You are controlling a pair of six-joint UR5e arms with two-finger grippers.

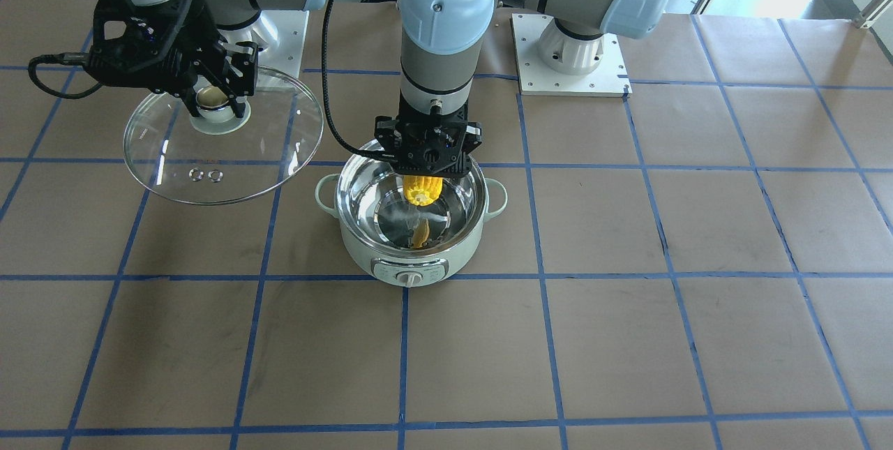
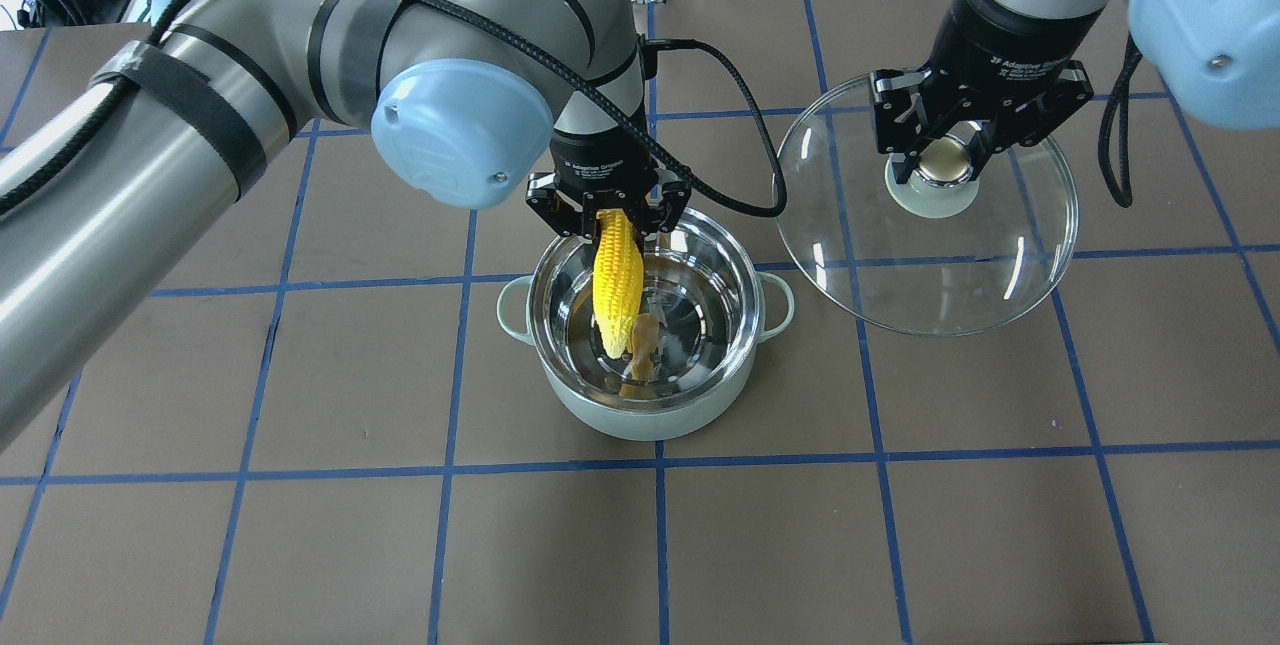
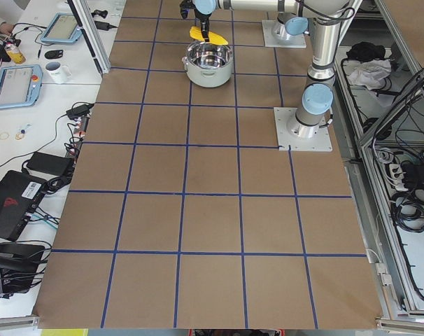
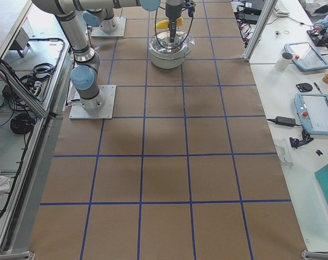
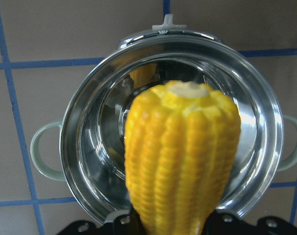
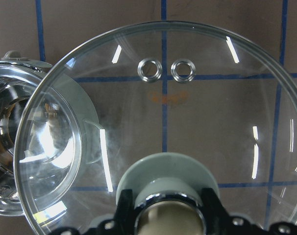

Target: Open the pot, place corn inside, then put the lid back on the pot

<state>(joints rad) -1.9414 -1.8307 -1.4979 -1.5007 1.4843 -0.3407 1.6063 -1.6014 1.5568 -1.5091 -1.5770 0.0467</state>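
The mint-green pot [image 2: 640, 415] stands open mid-table, its steel inside bare; it also shows in the front view [image 1: 410, 258] and the left wrist view [image 5: 89, 161]. My left gripper [image 2: 608, 215] is shut on the yellow corn [image 2: 616, 280], which hangs roughly level over the pot's mouth; the corn also shows in the front view [image 1: 421, 189] and fills the left wrist view [image 5: 180, 156]. My right gripper [image 2: 948, 157] is shut on the knob of the clear glass lid [image 2: 930, 265], held in the air beside the pot; the lid also shows in the front view [image 1: 223, 171] and the right wrist view [image 6: 187, 132].
The table is brown paper with a blue tape grid [image 2: 660, 525]. The arm bases stand on white plates at the robot's side [image 1: 568, 52]. A desk with tablets and a mug runs along the table's opposite side.
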